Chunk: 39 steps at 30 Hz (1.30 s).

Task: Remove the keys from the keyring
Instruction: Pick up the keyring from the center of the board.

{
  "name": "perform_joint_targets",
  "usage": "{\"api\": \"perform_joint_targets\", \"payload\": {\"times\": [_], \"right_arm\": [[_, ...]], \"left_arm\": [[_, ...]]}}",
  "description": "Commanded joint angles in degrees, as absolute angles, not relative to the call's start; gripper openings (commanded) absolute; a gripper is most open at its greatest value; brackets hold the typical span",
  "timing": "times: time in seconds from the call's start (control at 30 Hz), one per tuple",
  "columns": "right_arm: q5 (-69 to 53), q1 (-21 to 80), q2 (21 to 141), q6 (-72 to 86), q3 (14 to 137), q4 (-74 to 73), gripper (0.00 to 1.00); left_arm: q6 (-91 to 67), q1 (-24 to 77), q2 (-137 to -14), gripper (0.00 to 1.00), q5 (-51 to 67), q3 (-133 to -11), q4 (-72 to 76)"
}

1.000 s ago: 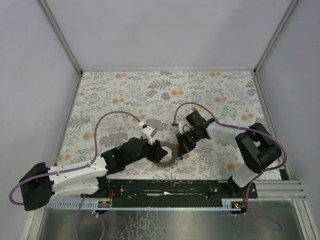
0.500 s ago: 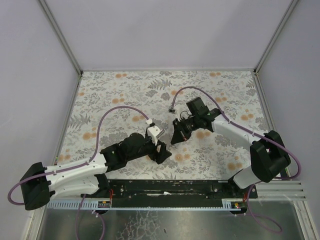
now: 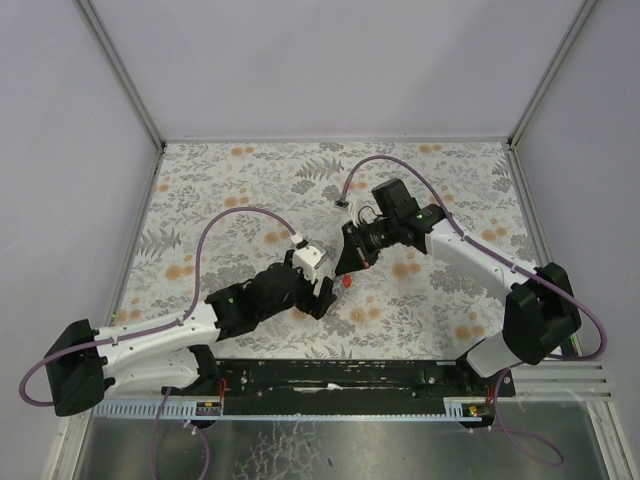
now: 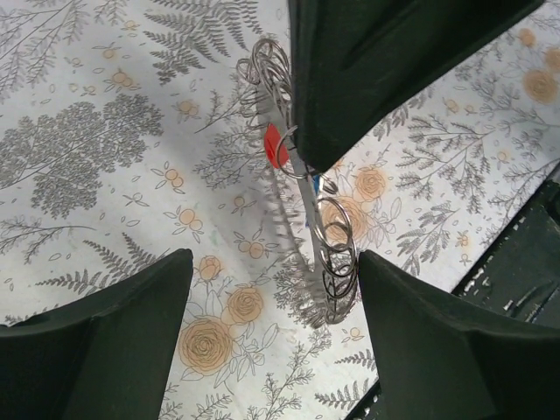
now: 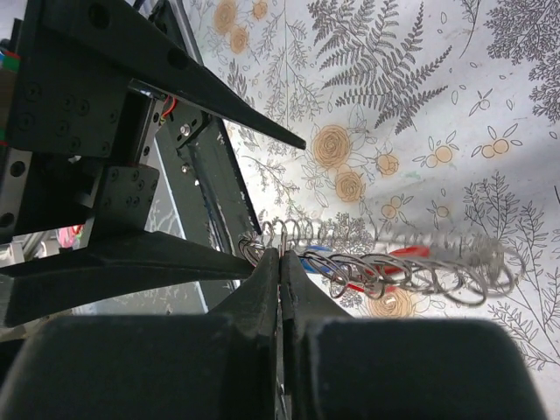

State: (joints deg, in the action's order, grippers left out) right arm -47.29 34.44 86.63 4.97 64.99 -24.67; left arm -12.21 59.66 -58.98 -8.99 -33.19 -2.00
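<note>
My right gripper (image 5: 280,255) is shut on the edge of the keyring (image 5: 411,273), a grey ring of coiled wire loops, and holds it on edge above the floral mat. A red key (image 5: 408,252) and a blue key (image 5: 320,260) hang among the loops. In the left wrist view the keyring (image 4: 331,249) runs edge-on, with the red key (image 4: 275,145) and the blue key (image 4: 313,185) on it. My left gripper (image 4: 276,259) is open, and the ring's lower end hangs between its fingers, close to the right finger (image 4: 455,341). In the top view the red key (image 3: 347,282) shows between both grippers.
The floral mat (image 3: 250,180) covers the table inside white walls. A black rail (image 3: 340,378) runs along the near edge. Purple cables (image 3: 235,222) loop off both arms. The right gripper's dark body (image 4: 394,70) fills the top of the left wrist view.
The keyring lay flat on the mat; my right gripper has lifted it on edge and carried it away from the rail. My left gripper has followed toward it.
</note>
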Motion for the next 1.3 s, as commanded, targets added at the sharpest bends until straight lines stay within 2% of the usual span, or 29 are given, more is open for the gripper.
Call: {"api": "perform_joint_targets", "payload": {"times": [0.0,0.2,0.3,0.53,0.7,0.77,0.87,0.97,1.13,1.23,1.27], "right_arm": [[-49.64,34.15,86.78,8.91,69.13,-23.78,0.00],[-50.10,33.84,87.19,11.75,71.06,-23.21,0.00],[-50.28,33.56,86.82,12.00,71.92,-23.50,0.00],[-51.05,33.22,86.19,12.40,71.88,-23.17,0.00],[-53.40,33.16,85.89,14.30,71.79,-22.10,0.00],[-54.27,33.05,85.56,15.38,71.65,-21.37,0.00],[-55.31,32.56,85.17,16.82,71.48,-20.32,0.00],[-56.55,32.26,85.08,17.66,71.56,-19.70,0.00],[-57.17,31.69,84.71,17.35,71.50,-19.86,0.00],[-57.24,31.43,84.49,16.67,71.36,-20.04,0.00],[-57.26,31.31,84.42,16.53,71.30,-20.00,0.00]], "left_arm": [[-14.31,59.93,-59.10,0.75,-12.38,-34.70,0.03],[-16.10,59.89,-61.34,0.75,-11.59,-34.20,3.77],[-15.31,59.87,-61.38,0.72,-13.03,-33.35,3.69],[-12.55,59.91,-56.95,0.53,-15.52,-31.39,4.19],[-10.67,59.84,-56.58,0.35,-15.62,-32.45,3.53],[-10.50,59.85,-56.75,0.35,-15.51,-32.76,3.50],[-10.52,59.83,-56.97,0.50,-15.05,-33.07,3.83],[-10.10,59.86,-57.08,0.50,-14.56,-32.92,4.34],[-8.48,59.85,-56.62,0.30,-13.13,-32.77,4.19],[-7.67,59.70,-56.13,0.02,-11.57,-33.15,3.72],[-7.65,59.74,-55.95,0.00,-11.37,-33.30,3.51]]}}
